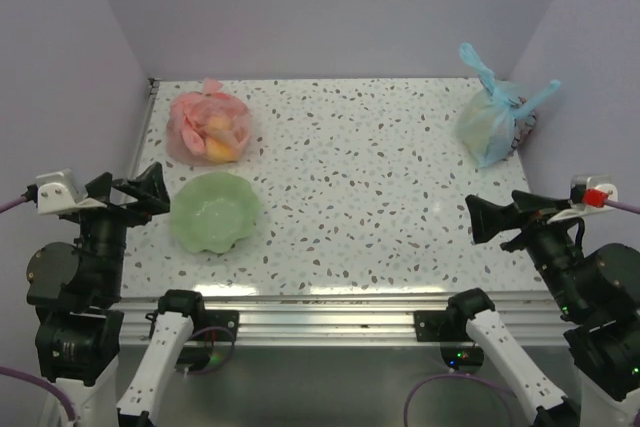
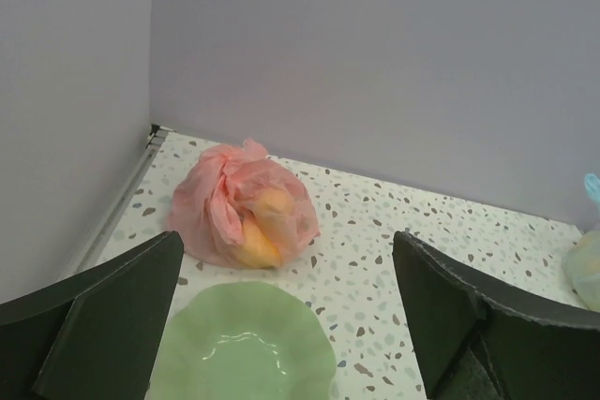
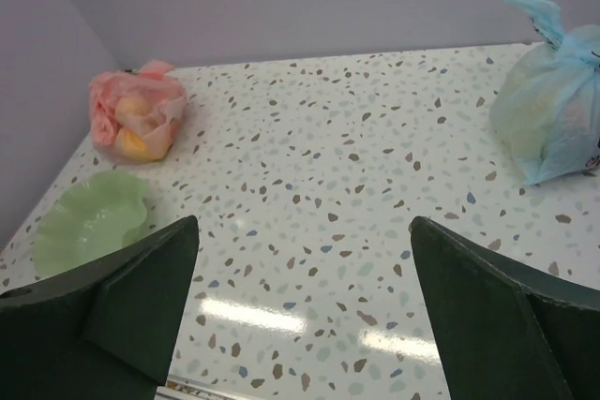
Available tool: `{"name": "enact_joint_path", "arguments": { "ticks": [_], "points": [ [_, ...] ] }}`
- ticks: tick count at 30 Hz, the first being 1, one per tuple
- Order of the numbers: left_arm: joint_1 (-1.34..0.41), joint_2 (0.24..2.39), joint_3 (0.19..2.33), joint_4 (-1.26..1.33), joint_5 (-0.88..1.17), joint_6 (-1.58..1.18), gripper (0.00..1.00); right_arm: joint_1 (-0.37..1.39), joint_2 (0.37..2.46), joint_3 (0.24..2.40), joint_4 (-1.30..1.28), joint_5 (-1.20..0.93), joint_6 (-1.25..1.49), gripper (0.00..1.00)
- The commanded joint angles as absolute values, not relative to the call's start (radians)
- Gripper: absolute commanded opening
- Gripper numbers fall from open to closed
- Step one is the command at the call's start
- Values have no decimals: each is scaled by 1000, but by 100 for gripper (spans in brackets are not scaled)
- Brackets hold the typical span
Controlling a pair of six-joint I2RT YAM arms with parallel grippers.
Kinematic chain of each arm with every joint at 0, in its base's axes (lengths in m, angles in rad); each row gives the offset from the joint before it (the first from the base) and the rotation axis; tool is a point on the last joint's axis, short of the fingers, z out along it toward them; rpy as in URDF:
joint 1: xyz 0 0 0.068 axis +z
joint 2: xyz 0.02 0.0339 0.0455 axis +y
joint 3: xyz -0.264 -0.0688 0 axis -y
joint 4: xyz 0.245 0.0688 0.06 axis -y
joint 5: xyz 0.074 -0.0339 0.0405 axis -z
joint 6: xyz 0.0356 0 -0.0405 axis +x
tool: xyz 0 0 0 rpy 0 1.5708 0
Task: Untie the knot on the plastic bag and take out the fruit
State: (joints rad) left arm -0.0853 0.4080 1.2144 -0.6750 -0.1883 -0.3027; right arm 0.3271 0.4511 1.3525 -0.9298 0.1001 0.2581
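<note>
Nearest you, both arms are drawn in at the near edge of the table (image 1: pixel 380 207). Your left gripper (image 1: pixel 157 193) hangs over the near left corner with its fingers spread wide, gripping nothing. Your right gripper (image 1: pixel 476 219) mirrors it at the near right, jaws likewise parted and holding nothing.

Just beyond the left gripper lies the green bowl (image 1: pixel 215 212), upright, with a scalloped rim. Beyond the bowl, near it but apart, the plastic bag (image 1: pixel 200 125) rests toward the far left corner, pink, crinkled and closed. Through its thin skin you see the fruit (image 1: pixel 222 144): yellow and orange rounds pressed against the side facing the bowl. You cannot make out any other pieces. The knot (image 1: pixel 211 86) is the small bunched tuft at the bag's far top, tied. Both grippers are well apart from the bag.

Across the table at the far right stands a light blue bag (image 1: pixel 490 125), its long tied ears sticking up, well apart from the pink one
</note>
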Motion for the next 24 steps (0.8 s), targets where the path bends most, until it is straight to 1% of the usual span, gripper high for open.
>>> {"name": "enact_joint_path", "arguments": {
  "ticks": [1, 8, 14, 20, 23, 24],
  "points": [
    [-80, 419, 1195, -669, -193, -342, 100, 331, 492, 1364, -954, 61, 284, 99],
    [-80, 494, 1160, -676, -164, -437, 100, 331, 508, 1325, -991, 3, 339, 99],
    [-80, 623, 1147, -681, -156, -485, 100, 333, 480, 1286, -991, -46, 357, 99],
    [-80, 831, 1152, -563, -130, -463, 100, 337, 497, 1238, -951, -101, 364, 99],
    [-80, 968, 1152, -483, -162, -430, 100, 336, 521, 1236, -931, -91, 360, 99],
    [-80, 1045, 1167, -467, -179, -425, 100, 336, 529, 1242, -931, -87, 357, 99]
  ]
}}
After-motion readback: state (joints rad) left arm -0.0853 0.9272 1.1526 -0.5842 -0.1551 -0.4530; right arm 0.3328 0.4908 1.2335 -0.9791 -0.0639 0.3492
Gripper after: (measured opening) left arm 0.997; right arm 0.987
